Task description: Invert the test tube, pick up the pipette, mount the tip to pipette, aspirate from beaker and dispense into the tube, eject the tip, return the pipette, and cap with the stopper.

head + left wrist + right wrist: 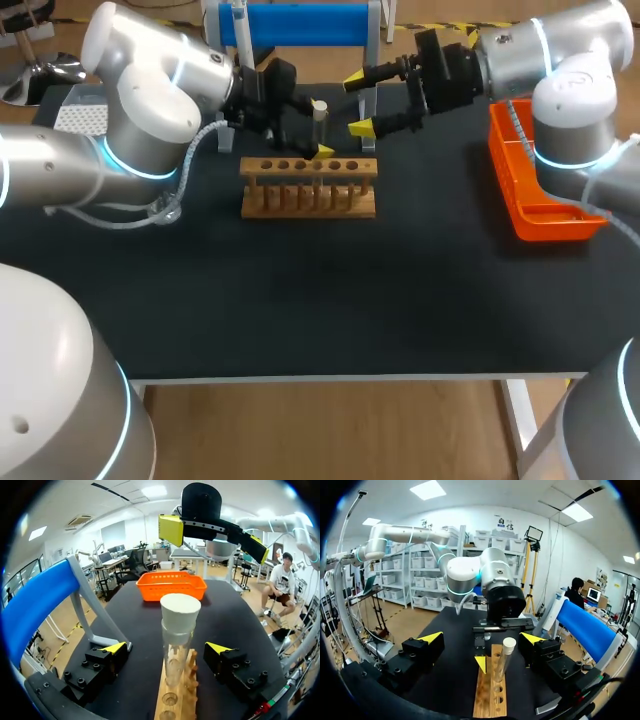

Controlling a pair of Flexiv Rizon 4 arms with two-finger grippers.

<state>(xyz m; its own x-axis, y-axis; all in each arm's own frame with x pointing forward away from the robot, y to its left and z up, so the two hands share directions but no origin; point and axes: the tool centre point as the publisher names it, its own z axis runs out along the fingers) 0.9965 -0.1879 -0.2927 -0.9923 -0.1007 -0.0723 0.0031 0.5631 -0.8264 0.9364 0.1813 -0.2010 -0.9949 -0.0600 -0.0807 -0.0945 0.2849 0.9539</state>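
glass tube [176, 655] seemingly in rack [308, 200]

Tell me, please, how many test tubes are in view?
1: a clear glass test tube with a white stopper, standing in the wooden rack; none other shows.

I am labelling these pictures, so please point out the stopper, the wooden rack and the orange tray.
stopper [180, 611], left wrist view, on its white side.
wooden rack [308, 171], head view, on its top bar.
orange tray [555, 225], head view, on its near wall.
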